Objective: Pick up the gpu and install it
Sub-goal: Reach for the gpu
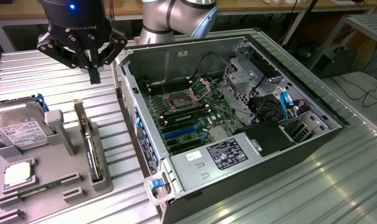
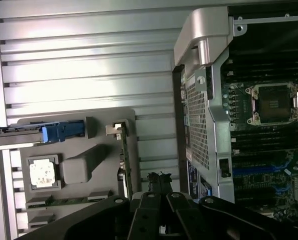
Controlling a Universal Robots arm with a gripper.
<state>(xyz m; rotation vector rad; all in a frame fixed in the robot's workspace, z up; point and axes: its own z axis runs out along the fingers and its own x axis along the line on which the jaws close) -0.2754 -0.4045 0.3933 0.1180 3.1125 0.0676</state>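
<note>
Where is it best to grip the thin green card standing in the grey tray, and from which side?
Its exposed top edge, from above, pinching across the two flat faces. The thin green card stands on edge, slotted into the grey plastic tray, which hides its lower part.

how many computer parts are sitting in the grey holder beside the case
4: the hard drive farthest back, the cpu in front of it, a memory stick nearer, and the gpu on edge nearest the case. Smaller ones may be hidden.
</note>
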